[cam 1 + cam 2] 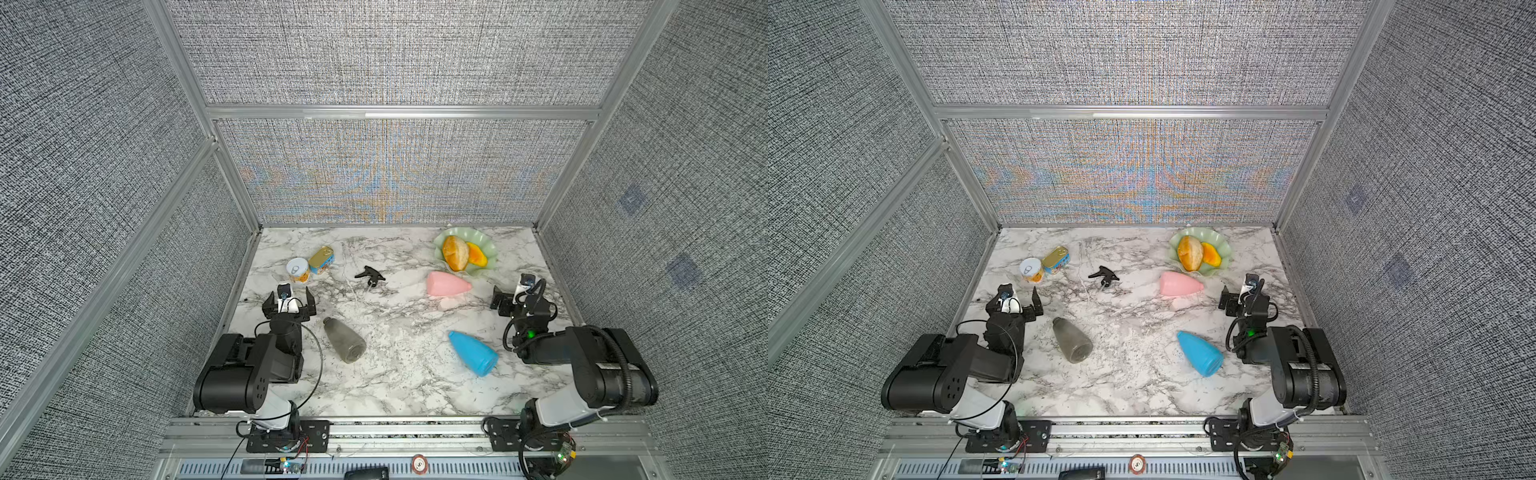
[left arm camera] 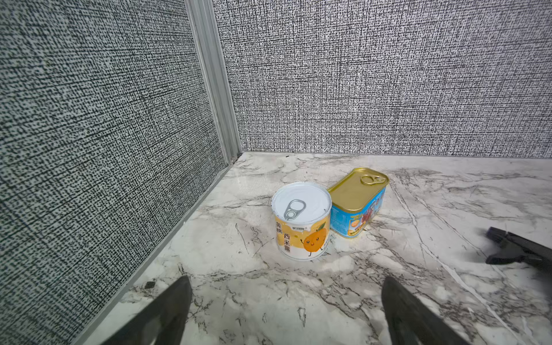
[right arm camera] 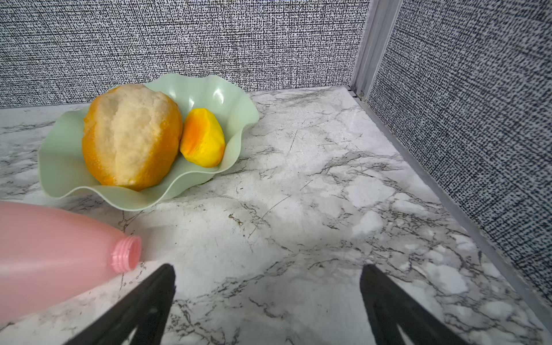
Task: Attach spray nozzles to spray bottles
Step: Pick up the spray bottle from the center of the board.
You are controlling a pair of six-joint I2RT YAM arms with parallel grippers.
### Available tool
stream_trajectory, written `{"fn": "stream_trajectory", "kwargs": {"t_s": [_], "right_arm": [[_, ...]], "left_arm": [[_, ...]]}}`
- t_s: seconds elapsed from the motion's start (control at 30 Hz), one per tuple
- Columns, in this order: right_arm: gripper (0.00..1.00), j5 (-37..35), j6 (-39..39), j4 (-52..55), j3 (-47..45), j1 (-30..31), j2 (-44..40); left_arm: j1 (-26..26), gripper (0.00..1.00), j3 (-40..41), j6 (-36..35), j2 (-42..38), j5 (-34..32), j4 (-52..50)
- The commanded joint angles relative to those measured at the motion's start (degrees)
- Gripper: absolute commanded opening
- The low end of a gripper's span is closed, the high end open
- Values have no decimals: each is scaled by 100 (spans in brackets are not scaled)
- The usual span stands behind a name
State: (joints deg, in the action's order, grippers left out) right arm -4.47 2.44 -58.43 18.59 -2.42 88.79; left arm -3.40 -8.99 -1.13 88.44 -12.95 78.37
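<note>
In both top views the left gripper (image 1: 291,296) sits at lower left, jaws spread wide, empty. The right gripper (image 1: 513,293), at the right, is spread too and holds nothing. The black spray nozzle (image 1: 370,276) lies mid-frame, with the pink bottle (image 1: 446,284) on its side to its right. The smoky grey bottle (image 1: 344,340) and blue bottle (image 1: 473,353) lie lower down.

Left wrist view: fingers apart, and ahead a round can (image 2: 301,221) touches a gold-lidded tin (image 2: 357,203).

Right wrist view: fingers apart, the pink bottle's open threaded neck near one of them, a green dish (image 3: 233,98) of bread and fruit (image 3: 131,137) beyond.
</note>
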Motion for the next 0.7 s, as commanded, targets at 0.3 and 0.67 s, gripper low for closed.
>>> {"fn": "stream_trajectory", "kwargs": {"t_s": [0.3, 0.67], "right_arm": [[99, -45, -32, -27, 4, 17, -26], [99, -82, -49, -24, -2, 34, -24]], "left_arm": [[3, 99, 24, 7, -3, 49, 172], [6, 99, 27, 7, -2, 49, 169]]}}
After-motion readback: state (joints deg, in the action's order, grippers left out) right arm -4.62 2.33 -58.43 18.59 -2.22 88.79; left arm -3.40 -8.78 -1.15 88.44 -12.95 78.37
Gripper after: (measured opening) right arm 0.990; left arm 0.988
